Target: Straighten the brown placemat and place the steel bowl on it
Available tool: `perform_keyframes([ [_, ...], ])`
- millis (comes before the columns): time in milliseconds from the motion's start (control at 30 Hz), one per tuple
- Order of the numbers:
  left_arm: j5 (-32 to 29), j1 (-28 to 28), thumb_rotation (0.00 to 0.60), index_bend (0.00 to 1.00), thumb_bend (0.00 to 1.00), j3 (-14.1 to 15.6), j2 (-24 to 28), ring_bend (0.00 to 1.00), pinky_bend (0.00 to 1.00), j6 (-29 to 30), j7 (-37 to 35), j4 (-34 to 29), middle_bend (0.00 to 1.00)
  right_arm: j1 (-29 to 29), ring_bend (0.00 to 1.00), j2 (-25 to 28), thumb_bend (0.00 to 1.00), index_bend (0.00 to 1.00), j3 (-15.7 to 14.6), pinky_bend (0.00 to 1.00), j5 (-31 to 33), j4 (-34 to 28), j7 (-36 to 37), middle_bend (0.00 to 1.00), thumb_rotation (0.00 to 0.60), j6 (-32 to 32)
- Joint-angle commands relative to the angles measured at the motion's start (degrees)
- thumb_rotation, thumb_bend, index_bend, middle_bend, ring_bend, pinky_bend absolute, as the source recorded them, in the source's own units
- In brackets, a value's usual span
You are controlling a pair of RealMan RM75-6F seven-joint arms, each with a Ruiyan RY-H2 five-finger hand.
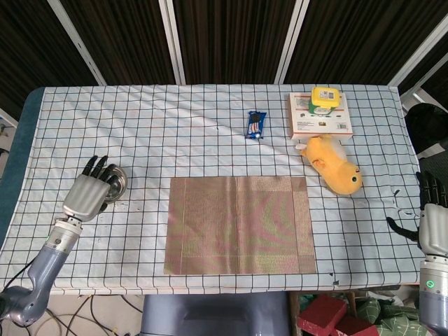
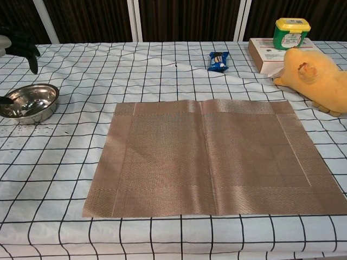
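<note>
The brown placemat (image 1: 238, 224) (image 2: 214, 157) lies flat near the table's front edge, its sides roughly parallel to that edge. The steel bowl (image 1: 116, 179) (image 2: 30, 102) stands upright on the cloth to the left of the mat, apart from it. My left hand (image 1: 89, 190) hovers over the bowl's left side with fingers half curled, holding nothing; the chest view shows only its dark fingertips (image 2: 20, 44) at the top left corner. My right hand (image 1: 434, 222) hangs off the table's right edge, fingers apart and empty.
A yellow plush toy (image 1: 332, 164) (image 2: 317, 78) lies behind the mat's right corner. A flat box (image 1: 318, 120) with a yellow-lidded jar (image 1: 325, 98) (image 2: 291, 32) sits at the back right. A blue snack packet (image 1: 257, 124) (image 2: 218, 60) lies at mid-back.
</note>
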Motion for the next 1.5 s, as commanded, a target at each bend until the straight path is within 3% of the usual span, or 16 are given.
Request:
perform_keyframes([
  [33,-1.82,0.12,0.6,0.39,0.14,-0.62,-1.57,0.04,0.09,-1.1,0.0,1.65,0.19,0.0,0.0,-0.05,0.12,0.0,0.0,0.16,-0.01,0.02,-0.08,0.0,0.6,0.06],
  [600,-5.04,1.36,0.6,0.45,0.15,0.6,-4.78,0.04,0.09,-2.49,-0.48,4.85,0.19,0.02,0.0,-0.05,0.12,0.0,0.06,0.16,0.31,-0.13,-0.17,0.0,0.6,-0.12],
  [1233,-10.15,-0.33,0.6,0.5,0.18,-1.39,-10.81,0.04,0.09,-5.69,0.39,12.68,0.2,-0.04,0.0,0.01,0.13,0.0,0.08,0.16,0.43,-0.48,-0.21,0.0,0.6,-0.06],
  [1367,-10.89,-0.61,0.6,0.51,0.22,-1.65,-11.8,0.05,0.09,-5.98,0.76,14.04,0.21,-0.02,0.0,0.01,0.14,0.0,0.12,0.16,0.64,-0.55,-0.24,0.0,0.6,-0.18],
  [1500,-11.27,-0.72,0.6,0.54,0.34,-1.83,-12.49,0.05,0.1,-6.07,0.63,15.14,0.22,-0.02,0.0,0.02,0.15,0.0,0.15,0.16,0.67,-0.61,-0.25,0.0,0.6,-0.15],
])
